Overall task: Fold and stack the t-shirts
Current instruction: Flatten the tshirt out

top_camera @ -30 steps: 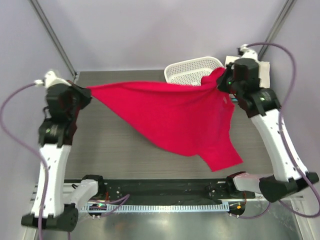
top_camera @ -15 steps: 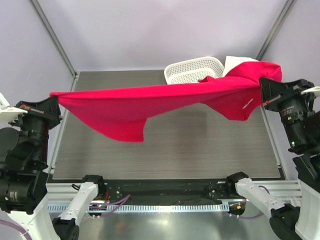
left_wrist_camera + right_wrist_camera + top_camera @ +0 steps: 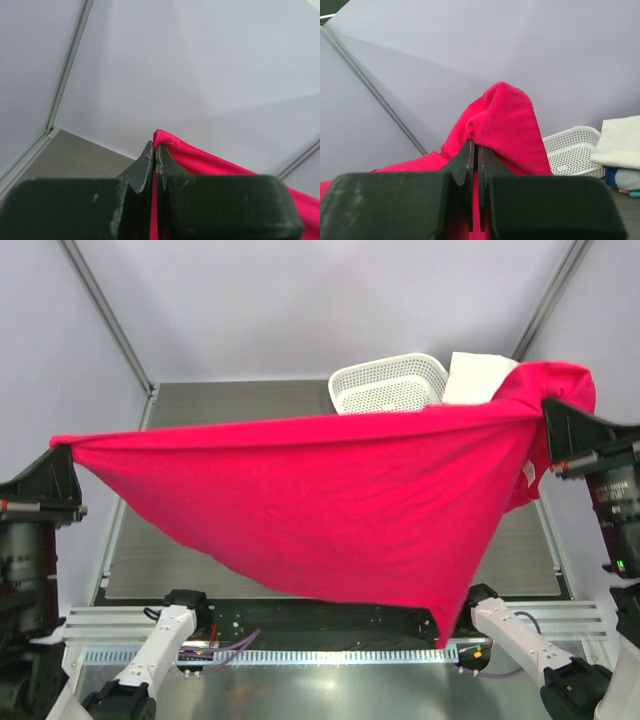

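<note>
A crimson-red t-shirt hangs stretched wide in the air above the table, held at both ends. My left gripper at the far left is shut on one corner of the shirt, the cloth pinched between its fingertips. My right gripper at the far right is shut on the other end, where the red cloth bunches up over the fingers. The shirt's lower edge sags to a point near the right arm's base. A folded cream-white t-shirt lies at the back right on a stack with a teal one.
A white perforated basket stands at the back of the dark table, just left of the folded stack. Both arm bases sit at the near rail. Frame posts rise at the back corners.
Both arms have risen and spread apart towards the camera, pulling the red t-shirt from a loose drape into a wide taut sheet. Both grips have held.
</note>
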Robot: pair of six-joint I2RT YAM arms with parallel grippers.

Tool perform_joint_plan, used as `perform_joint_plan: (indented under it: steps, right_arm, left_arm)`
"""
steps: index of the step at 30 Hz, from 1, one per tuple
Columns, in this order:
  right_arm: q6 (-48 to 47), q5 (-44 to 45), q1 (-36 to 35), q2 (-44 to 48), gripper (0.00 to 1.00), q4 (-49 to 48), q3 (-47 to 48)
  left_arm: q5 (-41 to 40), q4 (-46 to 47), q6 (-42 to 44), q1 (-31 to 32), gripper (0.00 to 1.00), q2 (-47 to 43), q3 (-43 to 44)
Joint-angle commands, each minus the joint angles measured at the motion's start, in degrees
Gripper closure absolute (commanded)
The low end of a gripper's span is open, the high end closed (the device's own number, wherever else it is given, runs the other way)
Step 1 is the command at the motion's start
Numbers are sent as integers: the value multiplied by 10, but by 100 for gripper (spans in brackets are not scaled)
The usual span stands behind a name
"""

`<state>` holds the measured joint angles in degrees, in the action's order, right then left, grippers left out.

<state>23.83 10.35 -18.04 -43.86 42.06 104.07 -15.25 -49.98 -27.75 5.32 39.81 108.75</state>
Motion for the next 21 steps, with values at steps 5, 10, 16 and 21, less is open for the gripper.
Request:
perform_joint_plan:
  steps: [5, 10, 16, 21]
  right_arm:
    - [-33, 128, 2, -184, 99, -49, -50]
    - [31, 190, 13, -229, 35, -49, -251]
    - [80, 152, 18, -147, 0, -75, -417]
    - [84, 115, 18, -116, 0, -74, -468]
  left_arm:
    - [-31, -7, 59, 3, 100, 164, -59]
    - [-18, 34, 78, -10, 99, 263, -201]
    - [90, 58, 55, -49, 11, 293, -329]
    - [122, 74, 32, -48, 4, 256, -372]
